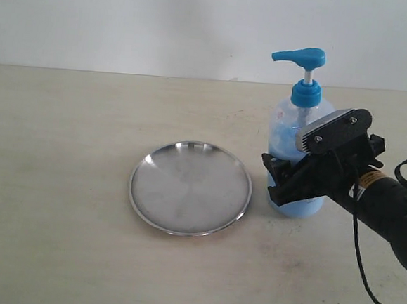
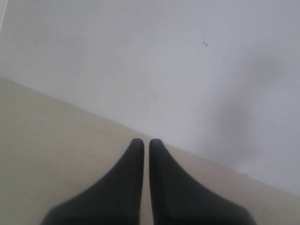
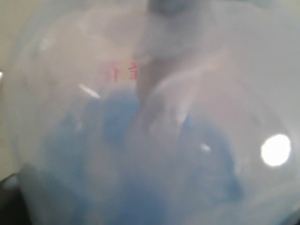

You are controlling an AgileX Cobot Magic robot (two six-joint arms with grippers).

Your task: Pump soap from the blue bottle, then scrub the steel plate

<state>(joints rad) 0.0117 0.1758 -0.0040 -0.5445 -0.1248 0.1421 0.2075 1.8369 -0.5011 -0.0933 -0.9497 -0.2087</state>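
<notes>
The left claw [image 2: 146,143] hung pinched closed above the pale table [image 2: 56,154]. The round, shiny steel plate [image 1: 190,187] lay just left of the tall clear bottle [image 1: 289,134] with a blue pump. The right claw [image 1: 280,180] straddled its lower body; whether it squeezed, I could not tell. A firm, low hold would likely steady it for pumping.

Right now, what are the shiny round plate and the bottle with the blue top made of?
The steel plate looks like polished metal, probably steel: silvery, reflective, with bright glints on its rim. The blue bottle looks like clear, smooth plastic: you can see the soap through its wall. Its pump head seems glossy blue plastic.
</notes>
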